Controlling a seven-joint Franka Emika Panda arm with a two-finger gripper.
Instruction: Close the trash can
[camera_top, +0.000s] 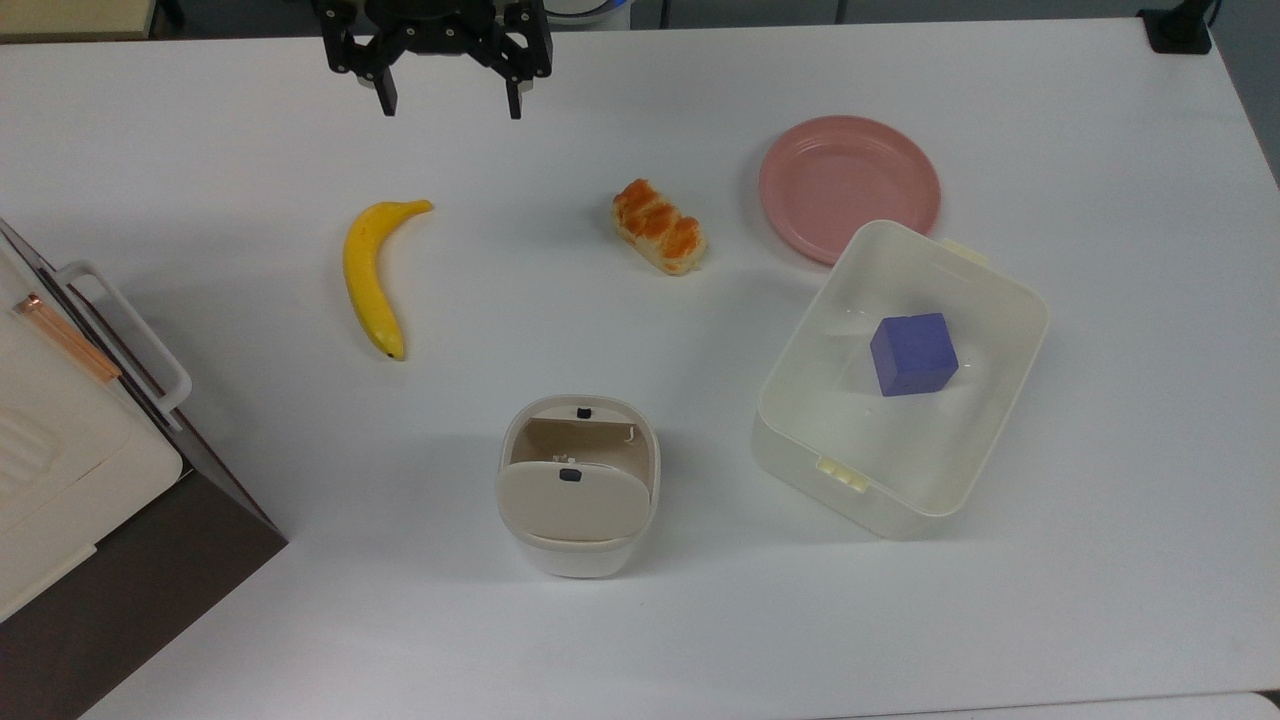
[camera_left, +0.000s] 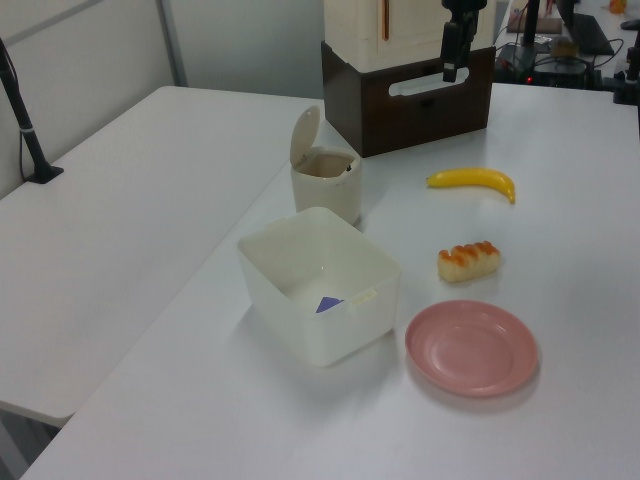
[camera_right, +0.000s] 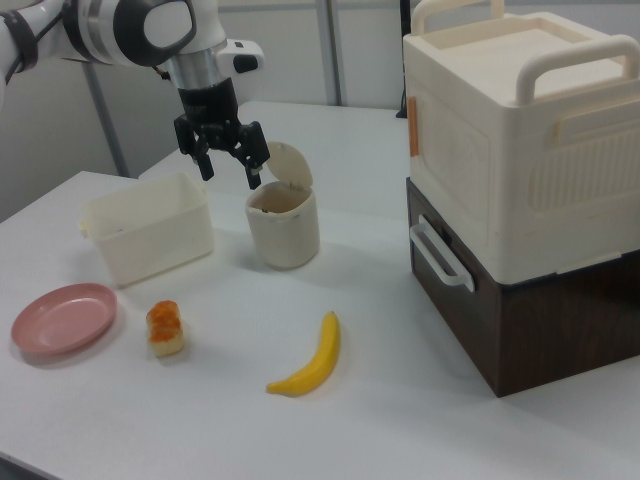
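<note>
Nothing of the closing is done: the trash can (camera_top: 578, 486) is seen at the top view's near centre of the desk (camera_top: 640, 620), lid (camera_top: 573, 501) raised. Far off, the tool (camera_top: 448, 106) is held wide open, empty.

A cream-white rounded plastic trash can (camera_top: 578, 500) has a beige flip lid (camera_top: 574, 503), black button (camera_top: 570, 476) and tan interior.

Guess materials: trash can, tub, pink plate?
Trash can: looks like opaque matte plastic, cream body, beige flip lid, moulded rounded corners.
Tub: likely translucent plastic; the blue cube shows partly over its rim in the left view.
Pink plate: smooth, slight sheen; plastic or melamine, can't tell.
</note>
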